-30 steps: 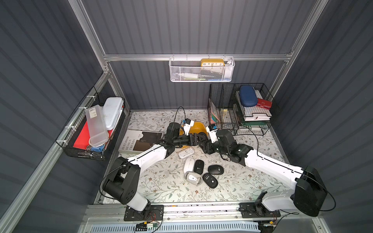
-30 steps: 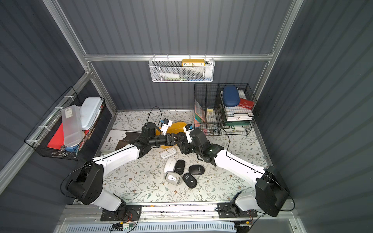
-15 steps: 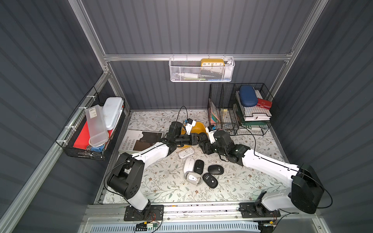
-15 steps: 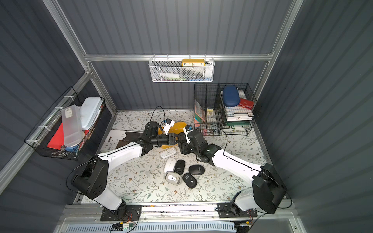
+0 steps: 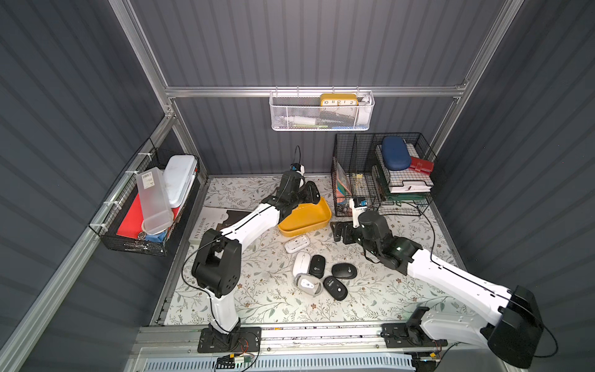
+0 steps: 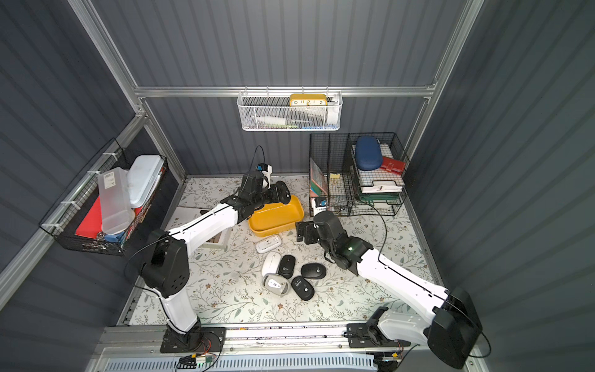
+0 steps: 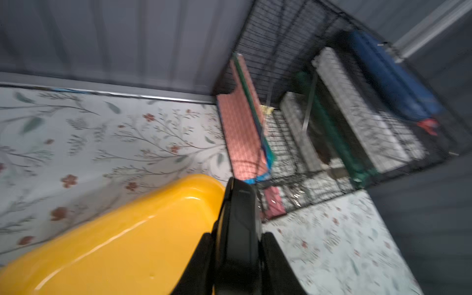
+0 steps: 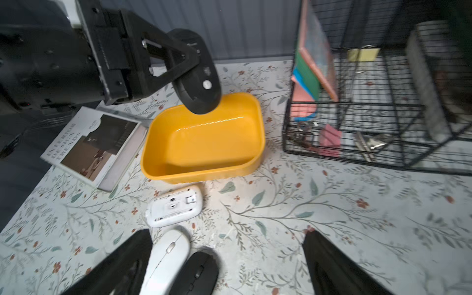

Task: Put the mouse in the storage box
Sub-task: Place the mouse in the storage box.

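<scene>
Mouse [image 8: 199, 84] above storage box's [image 8: 204, 176] rear rim, other mice [image 5: 344, 270] in front

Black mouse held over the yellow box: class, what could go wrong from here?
The black mouse hangs edge-on above the far rim of the storage box, not its middle; dropped there, it may bounce out. The open right jaws, high over the table, are well clear of the white mouse.

Mustard-yellow storage box [image 8: 201, 175], black mouse [image 8: 198, 86], white tabletop [image 8: 332, 204] printed with green leaves and red flowers, black wire organiser [image 5: 351, 161], navy case [image 5: 395, 157]
</scene>
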Controlling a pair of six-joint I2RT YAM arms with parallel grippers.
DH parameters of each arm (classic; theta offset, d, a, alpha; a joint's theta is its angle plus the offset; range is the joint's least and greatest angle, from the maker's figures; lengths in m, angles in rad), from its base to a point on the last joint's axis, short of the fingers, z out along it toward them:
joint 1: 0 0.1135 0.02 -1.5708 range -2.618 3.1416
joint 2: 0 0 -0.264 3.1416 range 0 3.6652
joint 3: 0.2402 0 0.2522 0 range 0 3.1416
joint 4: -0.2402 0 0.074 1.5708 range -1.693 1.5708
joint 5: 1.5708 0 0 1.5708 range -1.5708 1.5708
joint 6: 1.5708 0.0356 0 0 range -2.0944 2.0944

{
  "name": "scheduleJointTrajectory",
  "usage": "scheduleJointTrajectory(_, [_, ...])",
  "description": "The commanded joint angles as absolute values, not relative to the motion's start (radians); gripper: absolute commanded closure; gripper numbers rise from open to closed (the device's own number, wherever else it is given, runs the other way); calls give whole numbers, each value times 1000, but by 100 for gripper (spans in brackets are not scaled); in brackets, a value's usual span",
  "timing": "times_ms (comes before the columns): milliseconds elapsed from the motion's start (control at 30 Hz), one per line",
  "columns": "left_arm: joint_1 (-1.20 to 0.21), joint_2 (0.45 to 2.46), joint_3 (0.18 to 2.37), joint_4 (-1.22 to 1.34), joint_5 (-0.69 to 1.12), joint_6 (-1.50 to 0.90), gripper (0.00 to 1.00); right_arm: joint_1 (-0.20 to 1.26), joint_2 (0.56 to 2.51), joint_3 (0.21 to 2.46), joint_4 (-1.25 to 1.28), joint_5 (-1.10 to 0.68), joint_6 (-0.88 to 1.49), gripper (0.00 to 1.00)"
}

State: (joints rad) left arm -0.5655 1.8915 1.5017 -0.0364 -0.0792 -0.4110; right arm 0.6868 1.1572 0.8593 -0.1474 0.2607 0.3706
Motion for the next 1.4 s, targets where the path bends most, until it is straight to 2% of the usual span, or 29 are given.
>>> scheduleJointTrajectory(0, [-614, 1990, 1569, -189, -365, -307, 98, 646, 1091, 812, -236, 351, 412, 3])
scheduleJointTrajectory(200, [-671, 2122, 1634, -258, -590, -262, 99, 608, 998, 759, -257, 335, 427, 3])
scheduleJointTrajectory(600, [-723, 2206, 1659, -300, -851, -235, 97, 595, 1042, 768, -235, 292, 431, 3])
scheduleJointTrajectory(900, [-725, 2347, 1723, -398, -867, -237, 93, 588, 1051, 764, -229, 277, 444, 3])
scheduleJointTrajectory(1100, [-724, 2364, 1754, -386, -799, -215, 77, 587, 1058, 746, -217, 268, 459, 3])
scheduleJointTrajectory(1367, [-725, 2399, 1804, -367, -653, -212, 71, 586, 1080, 749, -201, 253, 472, 4])
